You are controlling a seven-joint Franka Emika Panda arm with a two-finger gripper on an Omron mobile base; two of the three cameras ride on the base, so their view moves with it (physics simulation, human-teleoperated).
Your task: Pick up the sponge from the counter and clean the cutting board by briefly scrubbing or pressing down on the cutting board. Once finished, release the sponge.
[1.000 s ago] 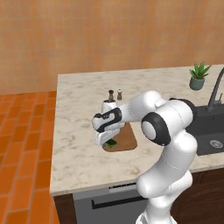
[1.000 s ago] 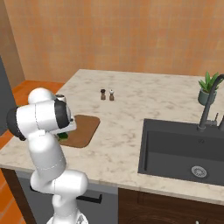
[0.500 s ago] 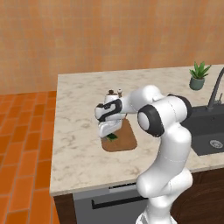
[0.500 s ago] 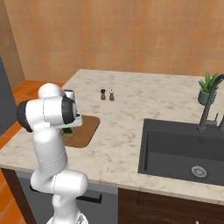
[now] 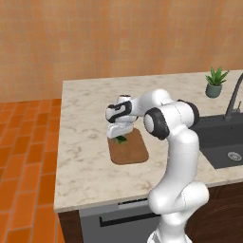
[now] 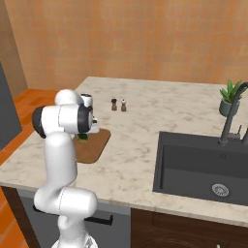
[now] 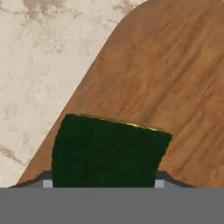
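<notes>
Moved toward the back since before, our tool (image 5: 120,137) pinches the sponge (image 7: 107,151) over the cutting board (image 5: 130,152) on the surface (image 5: 85,166).

1. The cutting board (image 5: 129,149) lies on the counter (image 5: 85,142), centre-left of the left base view.
2. The sponge (image 5: 121,138) sits at its upper-left part.
3. The sink (image 6: 203,167) occupies the right of the right base view.

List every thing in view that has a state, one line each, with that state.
sponge: dark green side toward the camera, held between the tool's fingers over the board's edge.
cutting board: flat on the counter, sponge above it.
tool: shut on the sponge.
counter: carries the board.
sink: basin dry, no water running.
</notes>
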